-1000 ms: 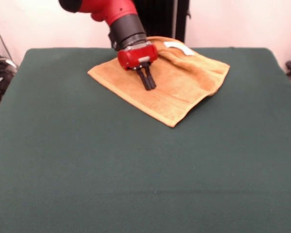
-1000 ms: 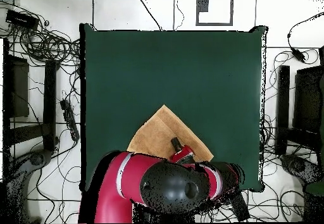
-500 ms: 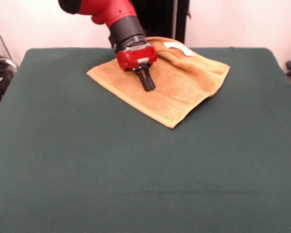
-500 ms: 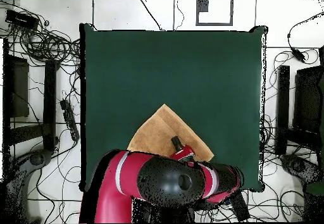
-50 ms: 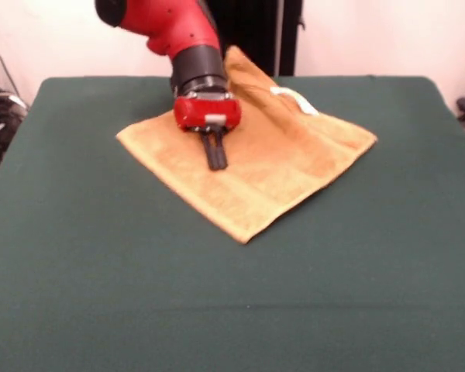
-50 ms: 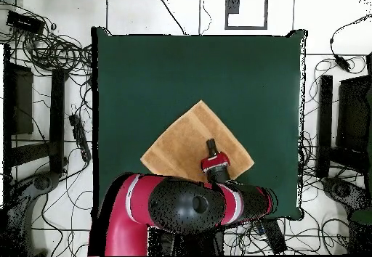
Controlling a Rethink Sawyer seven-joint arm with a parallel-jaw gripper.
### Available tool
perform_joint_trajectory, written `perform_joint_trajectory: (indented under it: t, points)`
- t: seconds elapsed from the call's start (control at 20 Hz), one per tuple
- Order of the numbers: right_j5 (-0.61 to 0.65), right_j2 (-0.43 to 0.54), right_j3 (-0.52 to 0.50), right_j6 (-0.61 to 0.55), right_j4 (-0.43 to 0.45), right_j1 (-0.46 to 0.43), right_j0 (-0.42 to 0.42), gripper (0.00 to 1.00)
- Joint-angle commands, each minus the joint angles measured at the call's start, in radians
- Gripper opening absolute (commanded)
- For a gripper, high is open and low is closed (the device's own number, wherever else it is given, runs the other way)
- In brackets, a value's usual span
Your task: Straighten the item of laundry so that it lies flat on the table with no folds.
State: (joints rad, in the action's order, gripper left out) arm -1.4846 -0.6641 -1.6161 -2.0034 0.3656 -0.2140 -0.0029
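Note:
The item of laundry [image 5: 294, 155], an orange-tan towel, lies as a diamond on the far half of the green table [image 5: 217, 302]. Its far corner [image 5: 237, 63] stands up behind the red arm, and a white tag [image 5: 296, 99] shows beside it. My gripper [image 5: 216, 163] points down onto the towel's left-middle with its black fingers pressed together, tips in the cloth. In the overhead view the towel [image 6: 182, 141] sits near the table's [image 6: 196, 72] bottom edge with the gripper [image 6: 211, 145] on it. The arm hides the towel's lower corner there.
Cables and stands [image 6: 51, 51] surround the table on the floor. Bare green cloth stretches from the towel to the near table edge [image 5: 232, 364] in the front view.
The gripper has moved toward the table's middle and the towel came with it. The towel now lies more spread out, and its far corner has risen up behind the arm.

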Motion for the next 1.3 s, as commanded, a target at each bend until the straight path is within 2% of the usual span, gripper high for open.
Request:
perform_joint_trajectory:
  t: [0.05, 0.6, 0.65, 0.7, 0.9, 1.1, 1.3]
  points:
    - [0.489, 0.022, 0.303, 0.207, -0.303, -0.141, 0.01, 0.0]
    - [0.502, -0.064, 0.365, 0.146, -0.292, -0.192, 0.031, 0.0]
    - [0.494, -0.078, 0.379, 0.127, -0.263, -0.207, -0.001, 0.0]
    - [0.516, -0.083, 0.382, 0.097, -0.222, -0.204, 0.002, 0.0]
    - [0.567, -0.085, 0.292, -0.09, 0.006, -0.119, 0.076, 0.0]
    - [0.527, -0.09, 0.155, -0.217, 0.195, 0.01, 0.121, 0.0]
    - [0.446, -0.105, -0.013, -0.283, 0.348, 0.199, 0.152, 0.0]
